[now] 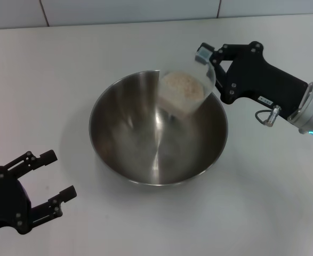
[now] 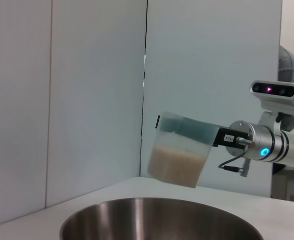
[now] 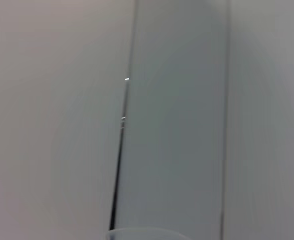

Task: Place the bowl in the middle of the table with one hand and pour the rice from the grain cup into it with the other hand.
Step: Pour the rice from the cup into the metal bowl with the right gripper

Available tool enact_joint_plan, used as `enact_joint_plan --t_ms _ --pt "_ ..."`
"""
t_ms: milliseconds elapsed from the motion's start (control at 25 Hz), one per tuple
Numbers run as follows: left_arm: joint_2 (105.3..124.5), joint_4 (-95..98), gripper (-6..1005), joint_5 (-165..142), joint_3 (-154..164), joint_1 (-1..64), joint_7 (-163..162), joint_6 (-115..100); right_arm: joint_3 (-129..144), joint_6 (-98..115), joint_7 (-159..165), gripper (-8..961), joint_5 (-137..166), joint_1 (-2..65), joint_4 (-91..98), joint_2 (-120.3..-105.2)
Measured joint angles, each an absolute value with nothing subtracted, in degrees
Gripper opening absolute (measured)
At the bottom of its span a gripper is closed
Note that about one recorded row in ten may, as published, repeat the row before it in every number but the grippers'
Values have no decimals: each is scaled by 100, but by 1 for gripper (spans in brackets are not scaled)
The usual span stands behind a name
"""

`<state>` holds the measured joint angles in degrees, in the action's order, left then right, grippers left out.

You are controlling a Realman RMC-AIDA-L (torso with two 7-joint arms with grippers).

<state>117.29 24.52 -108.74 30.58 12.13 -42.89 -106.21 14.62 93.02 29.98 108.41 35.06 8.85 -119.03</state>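
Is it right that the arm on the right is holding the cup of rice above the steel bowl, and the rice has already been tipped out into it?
Not quite. The right gripper does hold the grain cup above the bowl, but the rice is still in the cup; the head view shows the bowl's inside bare. The left gripper waits open nearby.

One bowl (image 1: 157, 133), one grain cup (image 1: 185, 88), two pincers: left (image 1: 52, 181), right (image 1: 212, 69).
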Motion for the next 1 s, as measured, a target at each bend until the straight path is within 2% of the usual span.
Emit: enact_joint_plan --t_ms 600,1000 --pt "11756 2452 770 -10881 3057 1186 -4291 -10626 1634 9352 2987 12 10843 3572 1262 -11910" --pt "11768 2452 770 -10874 3023 1202 -4289 -10623 1950 9358 1217 13 10813 3740 1459 -11933"
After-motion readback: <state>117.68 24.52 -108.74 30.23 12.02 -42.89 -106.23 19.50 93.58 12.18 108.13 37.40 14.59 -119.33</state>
